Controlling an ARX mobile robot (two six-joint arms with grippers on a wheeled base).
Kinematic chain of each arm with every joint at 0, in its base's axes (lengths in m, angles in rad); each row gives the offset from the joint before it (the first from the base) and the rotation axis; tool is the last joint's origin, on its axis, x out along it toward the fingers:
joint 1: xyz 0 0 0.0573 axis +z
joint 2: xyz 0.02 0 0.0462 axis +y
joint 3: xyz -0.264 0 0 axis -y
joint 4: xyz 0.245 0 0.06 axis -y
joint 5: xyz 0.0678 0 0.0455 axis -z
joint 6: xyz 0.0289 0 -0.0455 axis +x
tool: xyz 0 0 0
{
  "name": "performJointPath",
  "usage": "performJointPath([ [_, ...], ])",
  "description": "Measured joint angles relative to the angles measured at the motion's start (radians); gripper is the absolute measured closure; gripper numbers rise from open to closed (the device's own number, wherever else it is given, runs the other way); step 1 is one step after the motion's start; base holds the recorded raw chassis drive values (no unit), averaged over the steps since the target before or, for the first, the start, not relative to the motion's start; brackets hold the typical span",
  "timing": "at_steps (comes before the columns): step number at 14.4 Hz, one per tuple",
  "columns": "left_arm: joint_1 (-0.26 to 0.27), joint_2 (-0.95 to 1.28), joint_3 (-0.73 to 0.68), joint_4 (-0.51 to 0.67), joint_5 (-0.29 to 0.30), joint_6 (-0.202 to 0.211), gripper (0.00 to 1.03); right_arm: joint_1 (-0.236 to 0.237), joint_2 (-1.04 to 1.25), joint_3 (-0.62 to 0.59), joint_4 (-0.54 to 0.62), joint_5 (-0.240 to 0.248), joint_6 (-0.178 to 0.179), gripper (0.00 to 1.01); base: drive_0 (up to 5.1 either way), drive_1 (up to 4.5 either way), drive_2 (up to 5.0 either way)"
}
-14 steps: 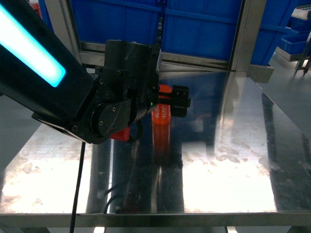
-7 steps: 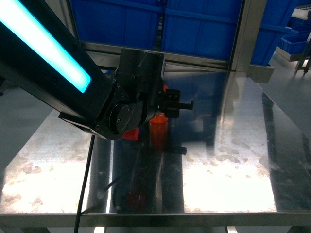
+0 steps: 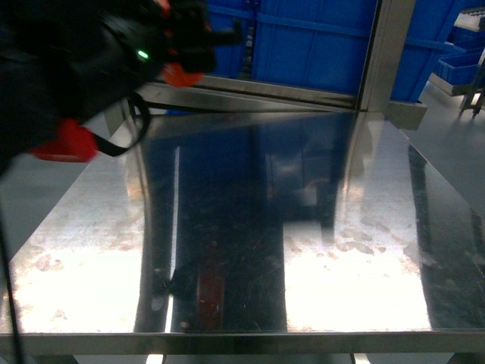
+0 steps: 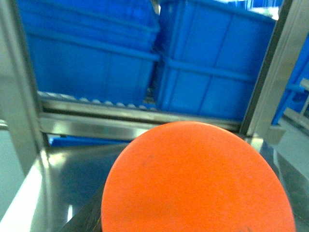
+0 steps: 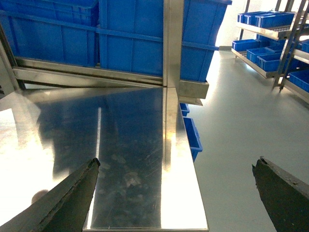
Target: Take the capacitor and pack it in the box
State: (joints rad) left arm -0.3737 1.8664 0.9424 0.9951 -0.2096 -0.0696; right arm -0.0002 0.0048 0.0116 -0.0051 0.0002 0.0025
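The capacitor (image 4: 198, 179), an orange cylinder, fills the lower half of the left wrist view end-on. One dark finger (image 4: 84, 220) shows at its lower left. In the head view my left gripper (image 3: 193, 38) is blurred, high at the upper left above the table's back edge. It is shut on the capacitor (image 3: 182, 74), whose orange end pokes out below it. My right gripper (image 5: 176, 164) is open and holds nothing, over the table's right front edge. The box is out of view.
The steel table (image 3: 318, 227) is shiny and scratched. Big blue bins (image 3: 303, 38) stand behind a metal frame post (image 3: 383, 53) at the back. To the right of the table are bare floor (image 5: 241, 121) and shelves with blue trays (image 5: 270, 29).
My left arm has risen from the table's middle and swung up and left, carrying the capacitor off the surface. The spot where the capacitor stood is now bare.
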Motion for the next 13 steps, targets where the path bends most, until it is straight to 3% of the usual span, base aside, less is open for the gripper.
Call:
performJointPath([
  [3, 0.086, -0.321, -0.328, 0.03, -0.028, 0.02, 0.59, 0.0, 0.0, 0.0, 0.0, 0.0, 0.0, 0.03, 0.0, 0.0, 0.0],
  [8, 0.116, -0.569, -0.457, 0.012, -0.027, 0.026, 0.59, 0.0, 0.0, 0.0, 0.0, 0.0, 0.0, 0.03, 0.0, 0.0, 0.0],
  [10, 0.115, -0.587, -0.443, 0.018, -0.026, 0.027, 0.59, 0.0, 0.0, 0.0, 0.0, 0.0, 0.0, 0.03, 0.0, 0.0, 0.0],
  [12, 0.132, -0.648, -0.467, -0.249, -0.016, 0.05, 0.59, 0.0, 0.0, 0.0, 0.0, 0.0, 0.0, 0.03, 0.0, 0.0, 0.0],
  [13, 0.174, -0.754, -0.553, -0.268, 0.006, 0.052, 0.59, 0.0, 0.0, 0.0, 0.0, 0.0, 0.0, 0.03, 0.0, 0.0, 0.0],
])
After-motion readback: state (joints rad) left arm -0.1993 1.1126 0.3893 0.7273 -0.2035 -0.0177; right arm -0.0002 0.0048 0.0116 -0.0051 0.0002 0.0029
